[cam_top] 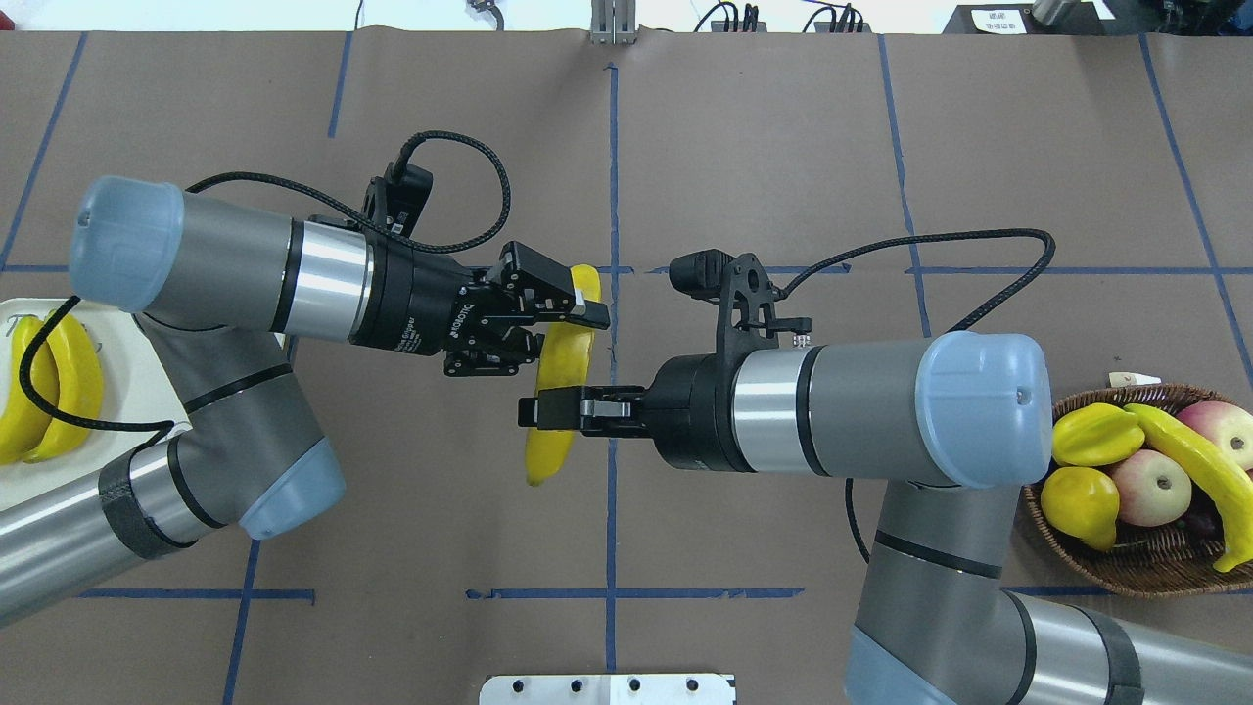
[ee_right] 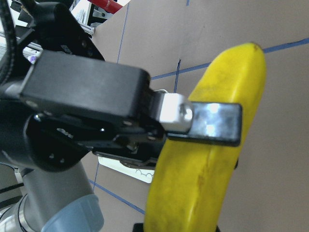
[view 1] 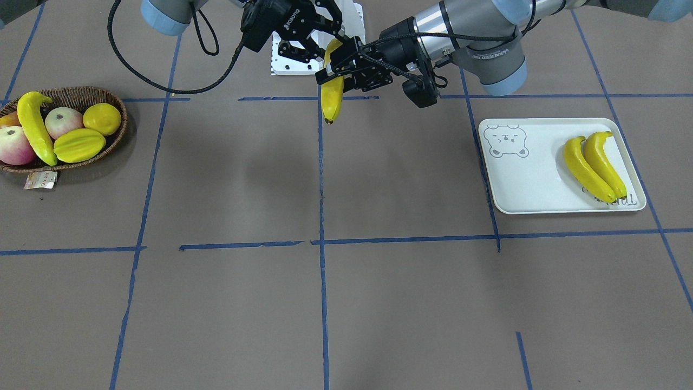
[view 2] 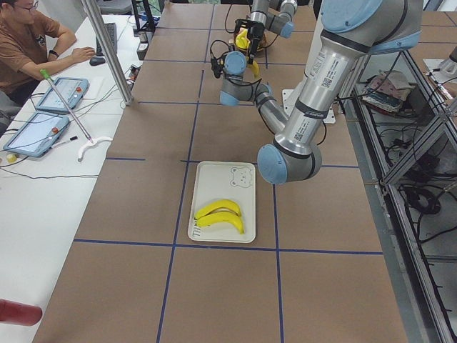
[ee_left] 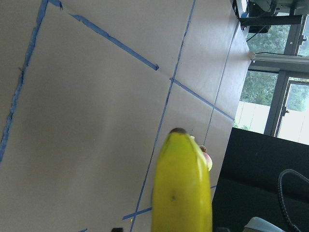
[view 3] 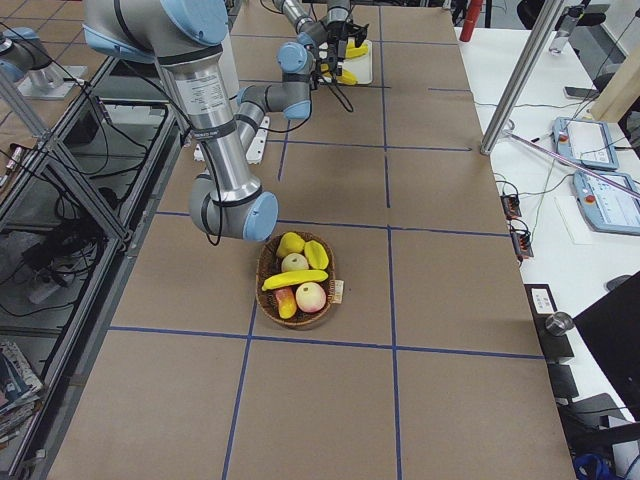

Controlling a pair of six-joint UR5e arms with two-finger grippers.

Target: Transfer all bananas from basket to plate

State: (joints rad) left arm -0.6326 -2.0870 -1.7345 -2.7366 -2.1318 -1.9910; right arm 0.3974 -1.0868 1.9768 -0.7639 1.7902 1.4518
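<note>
Since both grippers are at one fruit above the table's centre, the step in hand is judged a hand-over from right arm to left. The airborne banana (cam_top: 563, 367) hangs off the table (view 1: 379, 303), well apart from both basket (view 1: 123, 122) and plate (view 1: 520, 184).

The left gripper (cam_top: 563, 315) is closing across the banana's farther part; the right wrist view shows a finger pad flat against the peel. The right gripper (cam_top: 548, 411) is closed across the nearer part, one finger lying over the fruit in the overhead view.

Count: two bananas (view 1: 593, 168) lie touching, side by side, at the plate's end away from the bear print. A last banana (view 1: 35, 127) lies in the basket among apples (view 1: 64, 122), a starfruit (view 1: 78, 146) and a lemon (view 1: 102, 118). The task is judged about half done.

Next move: once the left gripper has closed, the right fingers should part and draw straight back before the left arm swings, or the fruit is pulled between two grips.

Room: nothing shows on the brown paper between centre and plate. The bear-print half of the plate is bare and nearer, which suits a set-down away from the rim and the pair.
</note>
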